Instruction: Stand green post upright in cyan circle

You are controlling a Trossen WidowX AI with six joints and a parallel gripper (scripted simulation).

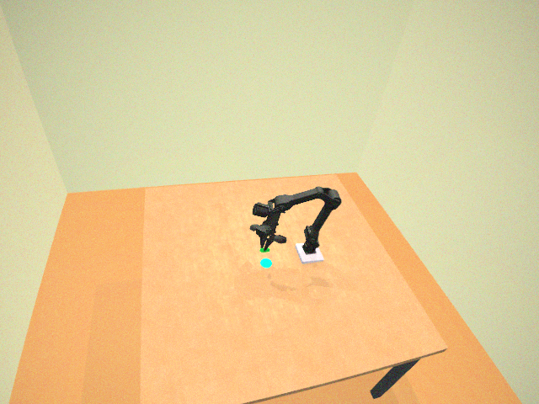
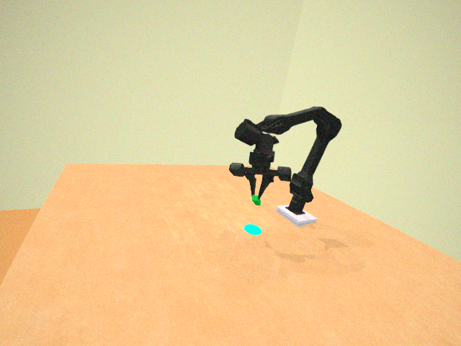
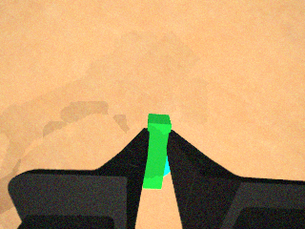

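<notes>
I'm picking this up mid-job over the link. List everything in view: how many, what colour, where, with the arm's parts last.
Green post: one, green, held off the table between the fingers
Cyan circle: one, cyan, on the table top
Table: one, light wood-brown top, dark leg, under the arm
Walls: pale green, behind the table
Base plate: one, whitish, under the arm's foot
Arm: one, black, on the plate
Hand: one, black, shut on the post
</notes>
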